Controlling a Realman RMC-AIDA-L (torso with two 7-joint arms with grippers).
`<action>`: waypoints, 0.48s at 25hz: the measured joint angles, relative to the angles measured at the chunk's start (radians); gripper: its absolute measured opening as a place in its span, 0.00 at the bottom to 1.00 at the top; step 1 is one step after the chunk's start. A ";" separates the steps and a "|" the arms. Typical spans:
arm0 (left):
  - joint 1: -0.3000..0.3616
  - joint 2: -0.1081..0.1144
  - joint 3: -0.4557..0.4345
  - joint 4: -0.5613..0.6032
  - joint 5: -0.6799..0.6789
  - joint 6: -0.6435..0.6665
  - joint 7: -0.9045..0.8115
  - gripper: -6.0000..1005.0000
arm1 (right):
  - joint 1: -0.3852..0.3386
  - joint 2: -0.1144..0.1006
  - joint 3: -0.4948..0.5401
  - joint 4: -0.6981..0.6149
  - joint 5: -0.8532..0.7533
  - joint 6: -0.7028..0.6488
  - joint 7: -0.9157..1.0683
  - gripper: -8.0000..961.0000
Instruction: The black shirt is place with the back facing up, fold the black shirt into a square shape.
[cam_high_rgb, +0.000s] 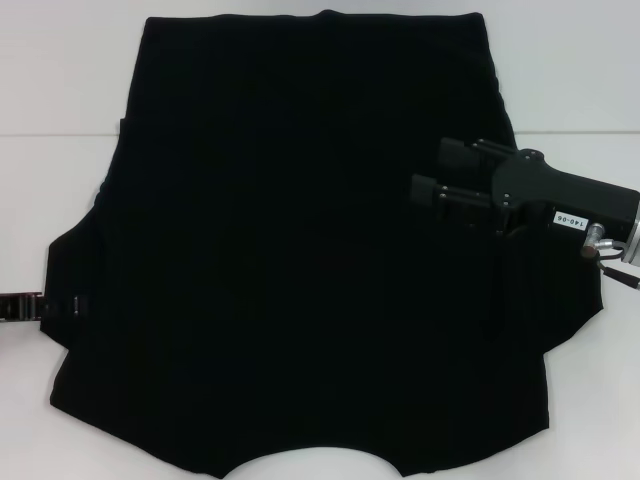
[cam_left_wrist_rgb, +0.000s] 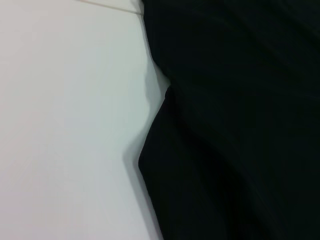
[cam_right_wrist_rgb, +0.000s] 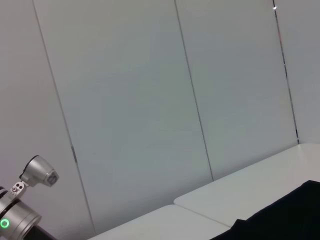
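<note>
Head view: black shirt (cam_high_rgb: 300, 250) flat on the desk (cam_high_rgb: 60, 100) — limp, light; grip its sleeve edge. Right pincer (cam_high_rgb: 432, 173) above it, parted, holding nothing — left pincer barely in view.

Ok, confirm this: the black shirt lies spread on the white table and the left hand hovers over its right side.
Wrong arm. The head view shows the right hand over the right side of the black shirt, which lies spread on the white table. The left hand is barely in view at the shirt's left edge.
</note>
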 joint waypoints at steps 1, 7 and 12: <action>0.000 0.000 0.000 -0.001 0.000 0.000 0.000 0.85 | 0.000 0.000 0.000 0.000 0.000 0.000 0.000 0.87; 0.000 0.002 0.000 -0.008 0.000 -0.001 0.002 0.85 | 0.000 0.001 0.000 0.000 0.000 0.000 0.000 0.87; -0.001 0.002 -0.001 -0.009 0.005 -0.002 0.002 0.85 | 0.000 0.000 0.000 0.000 0.000 0.000 0.000 0.87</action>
